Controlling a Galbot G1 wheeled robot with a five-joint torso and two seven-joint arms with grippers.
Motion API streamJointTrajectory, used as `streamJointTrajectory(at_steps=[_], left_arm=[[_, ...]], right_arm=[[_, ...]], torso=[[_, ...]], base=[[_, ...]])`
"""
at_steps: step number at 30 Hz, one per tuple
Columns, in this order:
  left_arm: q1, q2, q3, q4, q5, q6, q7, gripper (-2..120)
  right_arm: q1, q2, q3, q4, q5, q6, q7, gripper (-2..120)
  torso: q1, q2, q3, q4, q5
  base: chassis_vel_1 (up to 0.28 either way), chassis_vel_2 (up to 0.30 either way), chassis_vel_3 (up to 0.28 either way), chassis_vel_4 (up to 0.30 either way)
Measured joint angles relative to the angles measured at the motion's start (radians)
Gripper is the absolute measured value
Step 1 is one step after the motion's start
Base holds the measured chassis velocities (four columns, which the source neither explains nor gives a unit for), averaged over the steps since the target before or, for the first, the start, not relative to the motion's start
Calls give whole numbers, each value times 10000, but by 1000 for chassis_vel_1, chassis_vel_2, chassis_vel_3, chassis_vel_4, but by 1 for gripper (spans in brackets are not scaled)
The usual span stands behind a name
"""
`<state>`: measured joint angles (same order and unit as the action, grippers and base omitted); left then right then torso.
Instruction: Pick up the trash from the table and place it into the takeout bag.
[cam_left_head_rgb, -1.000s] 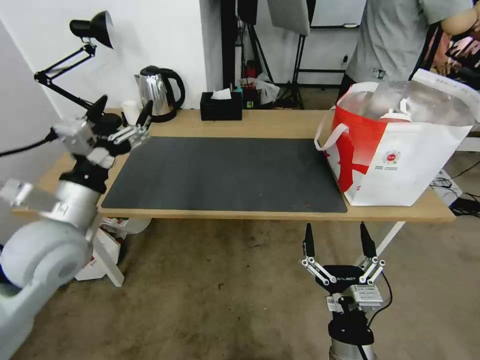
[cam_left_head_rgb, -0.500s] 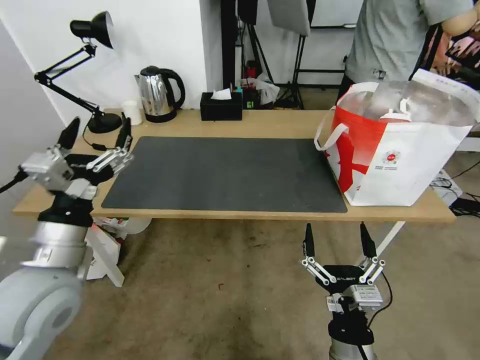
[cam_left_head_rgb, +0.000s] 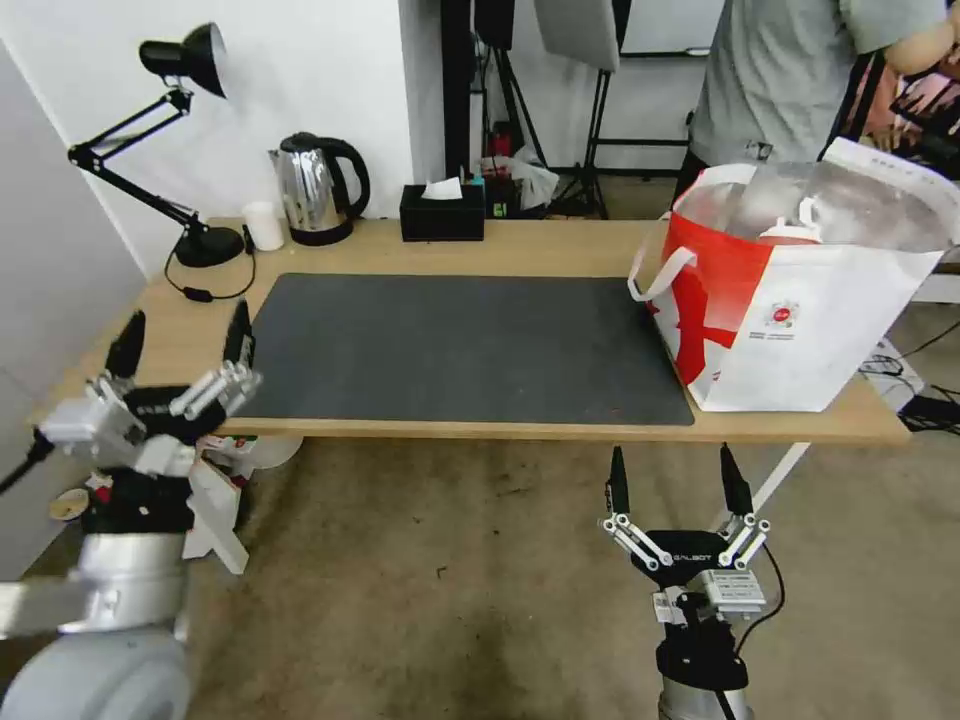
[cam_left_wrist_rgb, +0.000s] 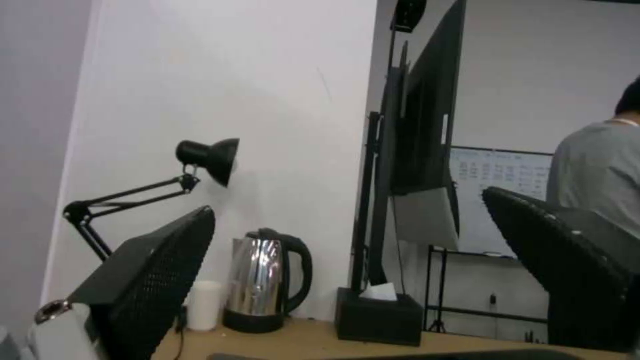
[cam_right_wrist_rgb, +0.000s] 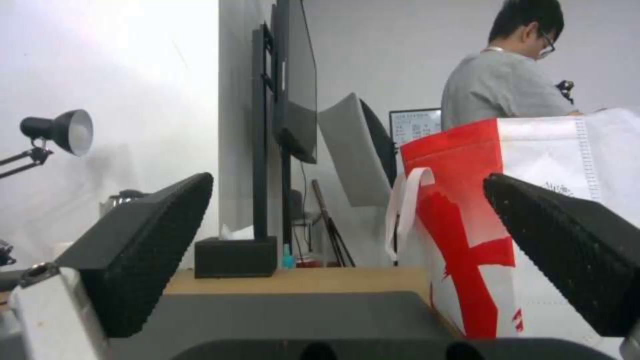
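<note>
At the left, the left claw (cam_left_head_rgb: 183, 343) hangs empty with jaws apart by the near-left corner of the long light-wood tabletop (cam_left_head_rgb: 540, 245), whose large dark grey mat (cam_left_head_rgb: 450, 345) carries no leftovers. The right claw (cam_left_head_rgb: 675, 480), also spread and empty, is parked low below the front edge. On the right end stands the boxy white-and-red foil-lined takeout bag (cam_left_head_rgb: 800, 340), a red lid showing inside. The clearing looks finished, so no further pick seems needed.

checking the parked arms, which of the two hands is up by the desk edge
The left hand, open at the light-wood desk's front left corner. The right hand, also open, hangs lower, over the floor.
</note>
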<state>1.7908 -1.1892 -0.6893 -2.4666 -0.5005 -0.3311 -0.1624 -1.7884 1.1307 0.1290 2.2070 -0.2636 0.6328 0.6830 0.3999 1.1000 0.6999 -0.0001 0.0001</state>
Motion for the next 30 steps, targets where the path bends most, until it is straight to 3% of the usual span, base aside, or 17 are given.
streamJointTrajectory(at_steps=[16, 30], left_arm=[[741, -1110, 1093, 866, 2034, -1562, 51, 100], [919, -1280, 1512, 1710, 2570, -2465, 202, 100]], right_arm=[[0, 0, 0, 0, 0, 0, 0, 100], [0, 0, 0, 0, 0, 0, 0, 100]], torso=[[0, 0, 0, 1, -1], [1, 0, 0, 1, -2]], base=[[0, 0, 0, 0], [0, 0, 0, 0]])
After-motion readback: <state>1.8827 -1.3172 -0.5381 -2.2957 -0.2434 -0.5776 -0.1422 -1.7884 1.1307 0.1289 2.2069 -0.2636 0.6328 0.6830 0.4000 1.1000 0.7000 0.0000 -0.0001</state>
